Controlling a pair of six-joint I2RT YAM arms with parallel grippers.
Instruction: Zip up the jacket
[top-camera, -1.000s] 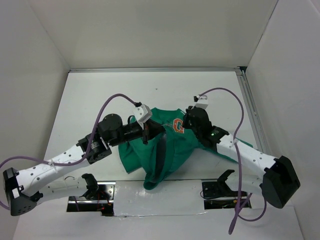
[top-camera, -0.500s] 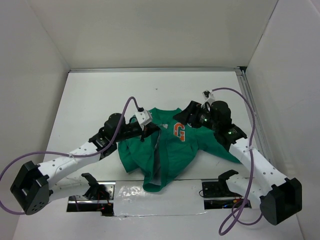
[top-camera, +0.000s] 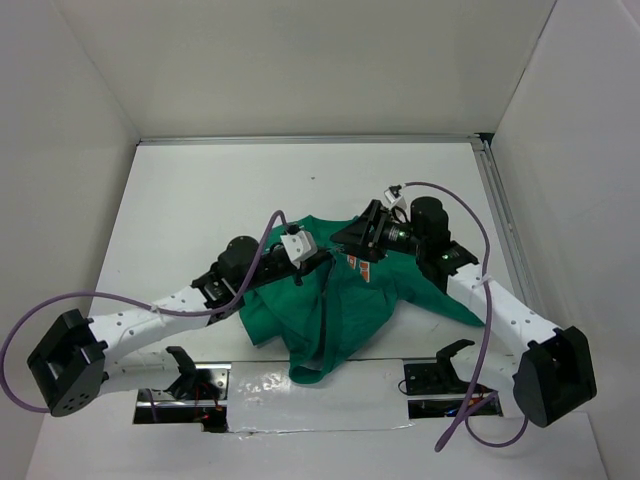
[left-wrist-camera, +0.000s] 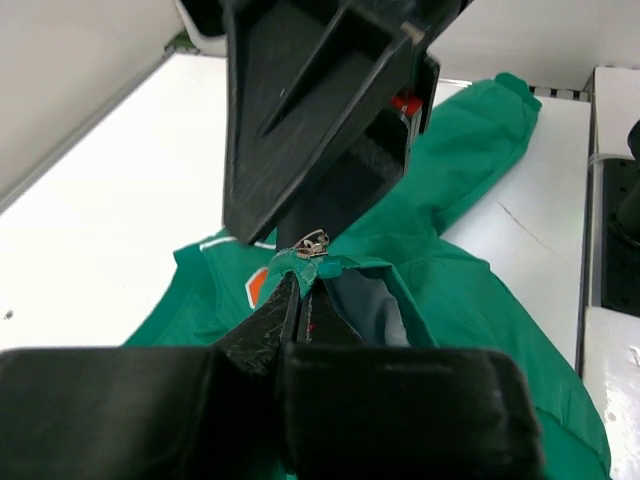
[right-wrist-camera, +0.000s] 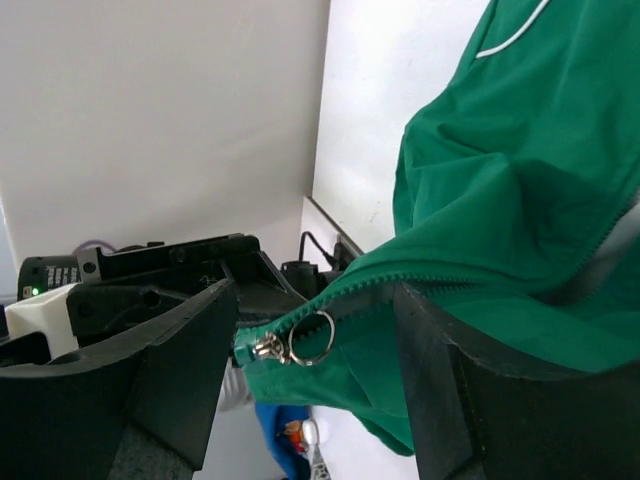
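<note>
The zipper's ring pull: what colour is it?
Silver; the small metal ring pull shows best in the right wrist view.

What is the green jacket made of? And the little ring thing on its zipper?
The jacket looks like soft cloth with a matte green finish. It folds and wrinkles loosely where it is lifted. I can't tell which fibre it is. The zipper pull with its ring looks like metal. It is silvery and shiny, and it catches bright glints of light.
</note>
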